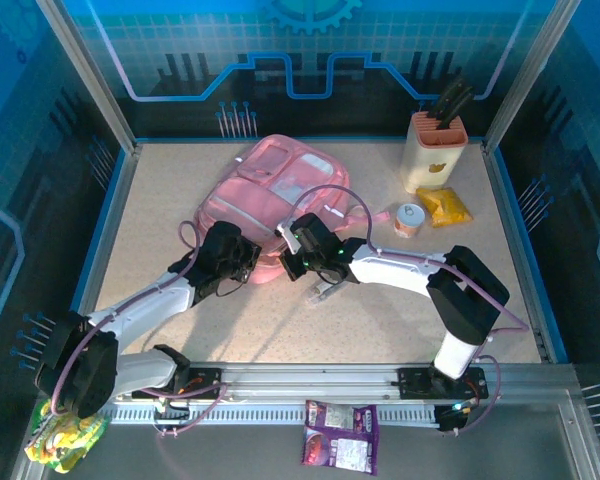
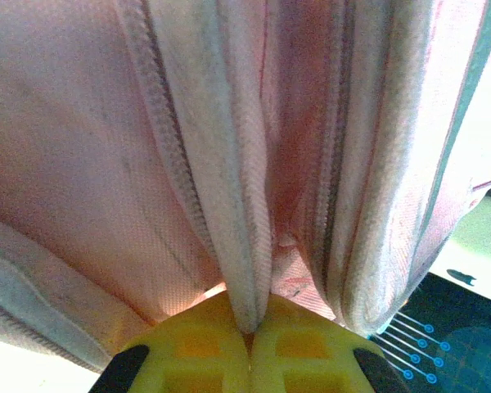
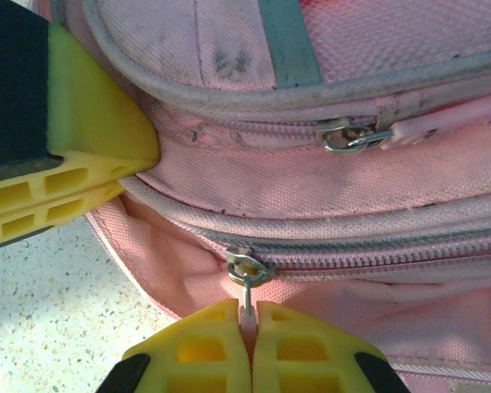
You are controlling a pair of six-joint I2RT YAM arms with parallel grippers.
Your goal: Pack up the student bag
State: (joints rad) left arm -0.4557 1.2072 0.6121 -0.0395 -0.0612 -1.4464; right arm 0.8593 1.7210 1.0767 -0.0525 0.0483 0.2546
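The pink student bag [image 1: 270, 185] lies flat in the middle of the table. My left gripper [image 1: 252, 262] sits at its near left edge. In the left wrist view this gripper [image 2: 250, 327] is shut on a ridge of the bag's pink fabric [image 2: 245, 246] beside a zip. My right gripper [image 1: 292, 240] is at the bag's near edge, right of the left one. It [image 3: 250, 315] is shut on the pull tab of the lower zip, just under the metal slider [image 3: 247, 268]. The left gripper's yellow fingers [image 3: 82, 164] show at the upper left of the right wrist view, pinching the bag.
A beige knife block [image 1: 435, 150] stands at the back right, with a small can [image 1: 409, 220] and a yellow packet [image 1: 446, 207] in front of it. A purple packet [image 1: 342, 435] and a yellow-green packet [image 1: 65, 440] lie below the rail, off the table.
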